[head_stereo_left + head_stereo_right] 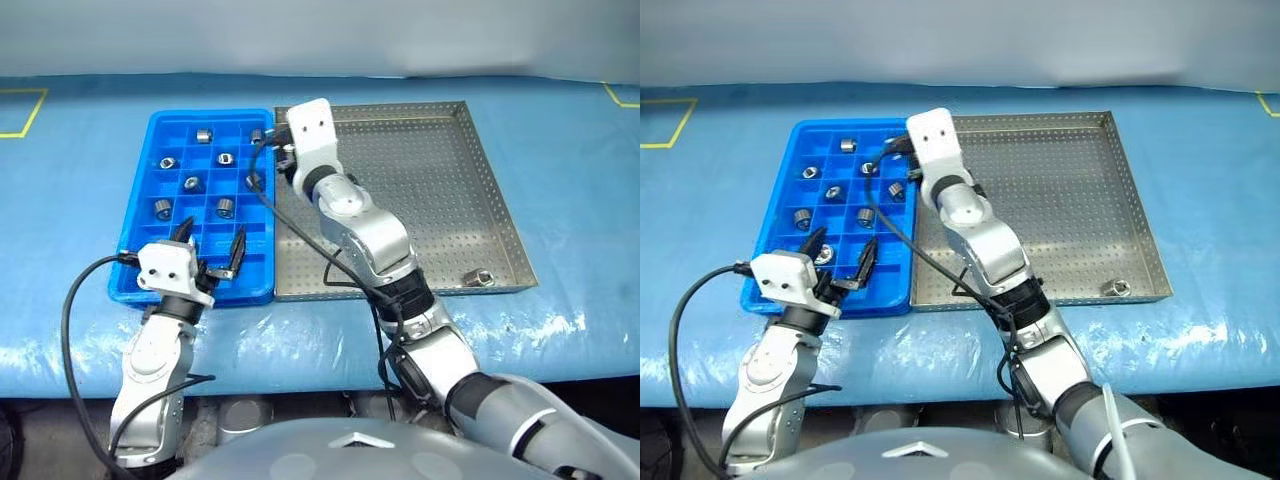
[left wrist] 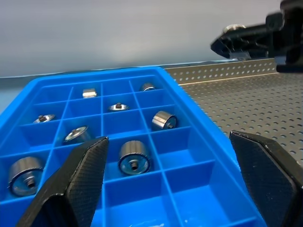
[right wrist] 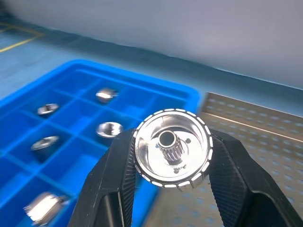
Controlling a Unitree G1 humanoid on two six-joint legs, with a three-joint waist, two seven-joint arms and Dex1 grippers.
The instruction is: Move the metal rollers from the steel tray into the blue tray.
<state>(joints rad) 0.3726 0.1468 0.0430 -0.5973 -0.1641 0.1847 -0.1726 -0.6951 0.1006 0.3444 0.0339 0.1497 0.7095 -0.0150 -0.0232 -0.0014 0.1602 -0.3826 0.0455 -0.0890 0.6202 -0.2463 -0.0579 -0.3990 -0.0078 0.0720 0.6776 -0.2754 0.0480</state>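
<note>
Counter point(image 1: 560, 150): pale blue cover; carries both trays side by side, blue at 9 o'clock, steel at 3 o'clock, rims touching or nearly so.

Left pincer point(image 1: 212, 247): fingers spread wide, nothing between them; hovers over the 6 o'clock end of the blue tray.

Blue tray point(image 1: 135, 225): compartment grid partly stocked. About eight metal rollers point(image 1: 163, 208) lie in cells of its 12 o'clock half, one per cell as far as can be told; the 6 o'clock rows show bare but for one roller.

Right pincer point(image 3: 171, 163): closed narrow on one roller point(image 3: 172, 147), held end-on between both pads; in the head views it sits above the seam between the trays, toward 12 o'clock.

Steel tray point(image 1: 470, 120): perforated floor nearly bare; a single roller point(image 1: 481, 277) remains near the 5 o'clock corner.

Progress, judged: most of the set delivered; one in transit, not yet released; one more to fetch. Task close to its end.
</note>
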